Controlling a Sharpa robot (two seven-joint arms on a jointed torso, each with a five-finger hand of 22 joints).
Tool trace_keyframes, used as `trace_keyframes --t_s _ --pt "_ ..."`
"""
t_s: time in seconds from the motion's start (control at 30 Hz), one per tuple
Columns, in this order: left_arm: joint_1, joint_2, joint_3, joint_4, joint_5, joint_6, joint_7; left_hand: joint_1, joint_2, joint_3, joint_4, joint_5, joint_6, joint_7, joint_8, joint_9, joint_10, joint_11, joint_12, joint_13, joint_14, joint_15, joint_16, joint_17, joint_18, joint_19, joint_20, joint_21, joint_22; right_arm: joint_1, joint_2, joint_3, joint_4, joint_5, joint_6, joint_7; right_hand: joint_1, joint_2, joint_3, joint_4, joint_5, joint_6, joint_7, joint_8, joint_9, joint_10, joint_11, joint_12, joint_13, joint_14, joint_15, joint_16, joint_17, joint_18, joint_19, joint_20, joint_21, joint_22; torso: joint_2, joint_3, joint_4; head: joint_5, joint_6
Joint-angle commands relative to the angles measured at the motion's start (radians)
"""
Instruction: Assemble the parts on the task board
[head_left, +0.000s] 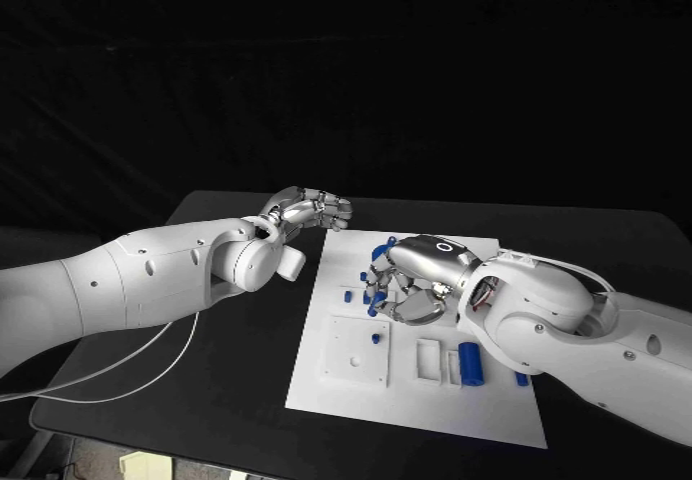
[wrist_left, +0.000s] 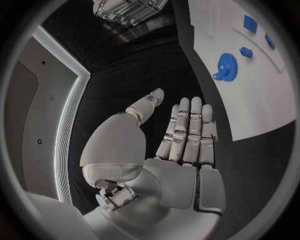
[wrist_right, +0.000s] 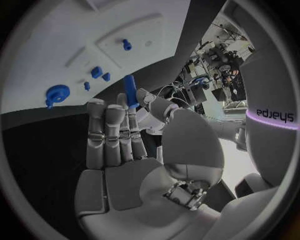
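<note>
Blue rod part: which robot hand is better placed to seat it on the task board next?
Probably the right robot hand: it already pinches the blue rod at its fingertips, above the task board. The left robot hand holds nothing, its fingers apart, over the black table beside the board.

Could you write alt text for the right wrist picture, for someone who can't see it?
The robot's silver right hand pinches a slim blue rod-shaped part between thumb and fingertip, above the white task board. On the board lie a round blue gear-like part, a few small blue pieces and a short blue peg standing in a raised white square plate.
</note>
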Motion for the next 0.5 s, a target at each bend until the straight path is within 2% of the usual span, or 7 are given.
trace_keyframes --t_s 0.03,0.13,0.3,0.43,0.5 --pt "0.001 0.003 0.001 0.000 -0.001 0.009 0.014 -0.004 0.007 0.000 -0.002 0.003 -0.001 -0.001 0.004 -0.001 -0.005 -0.002 0.003 -0.001 0.000 0.002 -0.006 0.001 0.016 0.002 0.006 -0.004 0.002 -0.003 0.019 -0.012 -0.002 -0.012 -0.022 0.029 0.009 0.004 0.006 -0.003 0.007 0.003 -0.002 0.003 0.003 0.007 -0.005 0.004 0.003 -0.009 -0.014 0.002 0.001 0.063 0.005 -0.007 0.003 0.006 0.000 -0.0007 0.0008 0.010 -0.002" --pt "0.001 0.005 0.001 0.000 -0.001 0.009 0.014 -0.004 0.007 0.000 -0.002 0.003 0.000 -0.001 0.004 -0.001 -0.005 -0.003 0.003 -0.001 0.000 0.002 -0.007 0.002 0.016 0.002 0.006 -0.004 0.002 -0.005 0.035 -0.029 -0.006 -0.020 -0.022 0.031 0.009 0.004 0.006 -0.003 0.007 0.003 -0.002 0.003 0.004 0.006 -0.005 0.004 0.003 -0.009 -0.014 0.002 0.002 0.063 0.005 -0.007 0.003 0.006 0.000 -0.0009 0.0011 0.014 -0.004" --pt "0.001 0.008 0.001 0.000 -0.001 0.007 0.014 -0.004 0.007 0.000 -0.002 0.003 0.000 -0.001 0.004 -0.001 -0.005 -0.003 0.003 -0.001 0.000 0.002 -0.007 0.002 0.016 0.002 0.006 -0.004 0.002 -0.013 0.050 -0.050 -0.011 -0.029 -0.017 0.035 0.009 0.005 0.006 -0.004 0.007 0.002 -0.002 0.003 0.004 0.006 -0.005 0.004 0.004 -0.009 -0.014 0.002 0.002 0.063 0.005 -0.007 0.003 0.006 0.000 -0.0012 0.0002 0.020 -0.005" --pt "0.001 0.009 0.001 0.000 -0.001 0.007 0.014 -0.004 0.007 0.000 -0.002 0.003 0.000 -0.001 0.004 -0.001 -0.004 -0.003 0.003 -0.001 0.000 0.002 -0.007 0.002 0.016 0.002 0.006 -0.004 0.002 -0.018 0.059 -0.072 -0.019 -0.038 -0.010 0.037 0.009 0.005 0.006 -0.004 0.007 0.002 -0.002 0.003 0.005 0.006 -0.005 0.004 0.004 -0.009 -0.014 0.002 0.002 0.063 0.005 -0.007 0.003 0.006 0.000 -0.0004 -0.0006 0.024 -0.005" --pt "0.001 0.009 0.001 0.001 -0.001 0.007 0.014 -0.004 0.007 0.000 -0.002 0.003 0.000 -0.001 0.004 -0.001 -0.004 -0.003 0.003 -0.001 0.000 0.002 -0.007 0.002 0.016 0.002 0.006 -0.004 0.002 -0.021 0.061 -0.077 -0.022 -0.042 -0.011 0.038 0.009 0.005 0.006 -0.004 0.007 0.002 -0.002 0.003 0.005 0.006 -0.005 0.004 0.004 -0.009 -0.014 0.002 0.002 0.063 0.005 -0.007 0.003 0.006 0.000 -0.0003 -0.0008 0.025 -0.006"
